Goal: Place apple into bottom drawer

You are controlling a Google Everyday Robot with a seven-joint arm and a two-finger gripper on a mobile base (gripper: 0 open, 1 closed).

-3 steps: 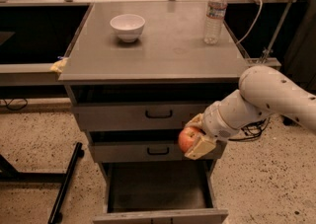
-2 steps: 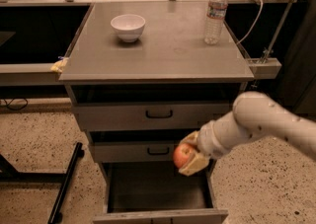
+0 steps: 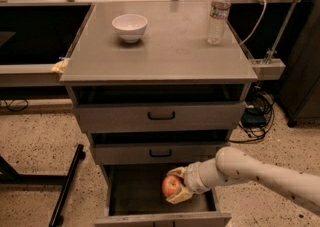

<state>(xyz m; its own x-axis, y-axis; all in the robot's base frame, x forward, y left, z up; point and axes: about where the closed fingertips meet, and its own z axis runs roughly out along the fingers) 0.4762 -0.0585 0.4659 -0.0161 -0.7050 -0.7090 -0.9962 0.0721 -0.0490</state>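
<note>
The red-orange apple (image 3: 171,186) sits between the tan fingers of my gripper (image 3: 174,186), which is shut on it. The white arm reaches in from the lower right. The apple is low inside the open bottom drawer (image 3: 125,196), a deep grey tray with a dark interior, toward its right side. I cannot tell whether the apple touches the drawer floor. The two drawers above, with black handles, are closed.
On the grey cabinet top (image 3: 165,56) stand a white bowl (image 3: 130,26) at the back left and a clear water bottle (image 3: 219,13) at the back right. A black stand leg (image 3: 67,186) lies on the speckled floor to the left. Cables hang at right.
My gripper has carried the apple down and left, from in front of the middle drawer into the open bottom drawer.
</note>
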